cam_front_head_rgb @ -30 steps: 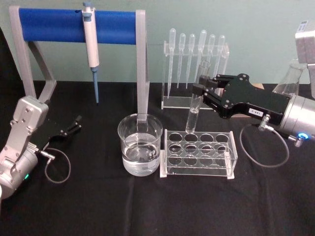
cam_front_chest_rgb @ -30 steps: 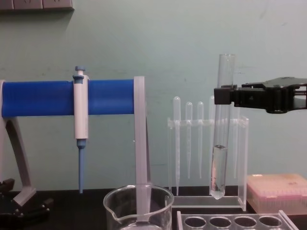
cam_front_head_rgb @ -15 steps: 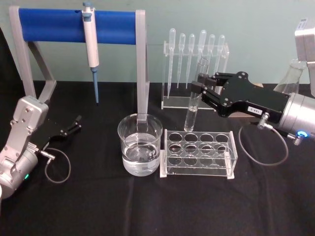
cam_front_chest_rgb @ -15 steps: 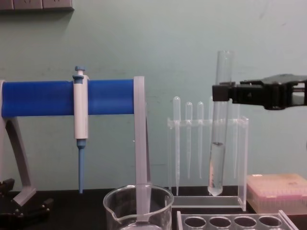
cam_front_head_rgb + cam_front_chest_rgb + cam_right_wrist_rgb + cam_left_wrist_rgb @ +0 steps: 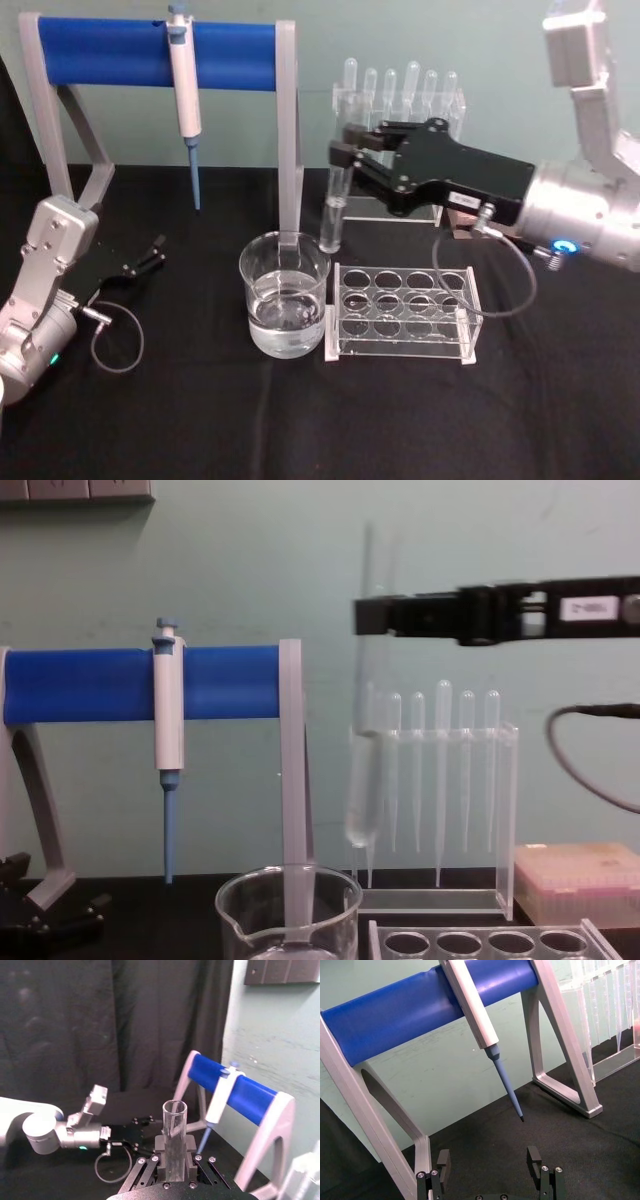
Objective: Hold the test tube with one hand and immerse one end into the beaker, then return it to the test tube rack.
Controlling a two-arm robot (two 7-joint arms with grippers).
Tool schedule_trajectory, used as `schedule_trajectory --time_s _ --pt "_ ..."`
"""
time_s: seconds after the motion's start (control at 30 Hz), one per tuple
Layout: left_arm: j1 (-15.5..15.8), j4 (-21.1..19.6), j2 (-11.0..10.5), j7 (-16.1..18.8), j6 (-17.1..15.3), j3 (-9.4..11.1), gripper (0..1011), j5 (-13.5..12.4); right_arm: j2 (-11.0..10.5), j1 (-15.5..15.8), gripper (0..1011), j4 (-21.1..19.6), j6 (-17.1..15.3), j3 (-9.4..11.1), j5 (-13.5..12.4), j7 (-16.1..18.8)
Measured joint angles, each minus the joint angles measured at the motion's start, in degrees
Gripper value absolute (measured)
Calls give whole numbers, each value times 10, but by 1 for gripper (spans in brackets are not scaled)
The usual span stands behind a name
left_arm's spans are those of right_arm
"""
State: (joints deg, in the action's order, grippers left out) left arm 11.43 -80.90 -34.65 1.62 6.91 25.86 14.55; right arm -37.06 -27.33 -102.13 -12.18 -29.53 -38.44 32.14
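The clear test tube [image 5: 332, 215] hangs upright in the air, held near its top by my right gripper [image 5: 342, 152], which is shut on it. Its round bottom sits just behind and to the right of the beaker [image 5: 285, 300], above rim height. In the chest view the test tube [image 5: 364, 790] holds a little liquid and hangs above the beaker [image 5: 288, 915] rim, slightly right of it, with the right gripper [image 5: 360, 613] up high. The right wrist view shows the test tube [image 5: 174, 1125] clamped between the jaws. My left gripper [image 5: 150, 255] rests parked at the left, open [image 5: 488, 1157].
A clear tube rack [image 5: 403, 312] stands right of the beaker. Behind are a blue-bar stand [image 5: 150, 52] with a hanging pipettor [image 5: 185, 95] and a rack of plastic pipettes [image 5: 400, 110]. A pink box [image 5: 580, 880] sits far right. A cable [image 5: 500, 290] loops under the right wrist.
My right gripper has carried the test tube left and upward, from above the tube rack to a spot just behind the beaker. The left arm has not moved.
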Motion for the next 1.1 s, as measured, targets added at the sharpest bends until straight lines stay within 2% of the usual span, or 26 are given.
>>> schedule_trajectory --time_s 0.2,0.6,0.83,1.1 --pt "0 0 0 0 0 0 1000 0 28 -25 222 18 -11 -28 6 -5" --pt "0 0 0 0 0 0 1000 0 59 -37 222 67 2 -62 35 -8" --pt "0 0 0 0 0 0 1000 0 74 -33 222 96 20 -69 52 -8" --pt "0 0 0 0 0 0 1000 0 87 -15 222 117 49 -70 78 -10"
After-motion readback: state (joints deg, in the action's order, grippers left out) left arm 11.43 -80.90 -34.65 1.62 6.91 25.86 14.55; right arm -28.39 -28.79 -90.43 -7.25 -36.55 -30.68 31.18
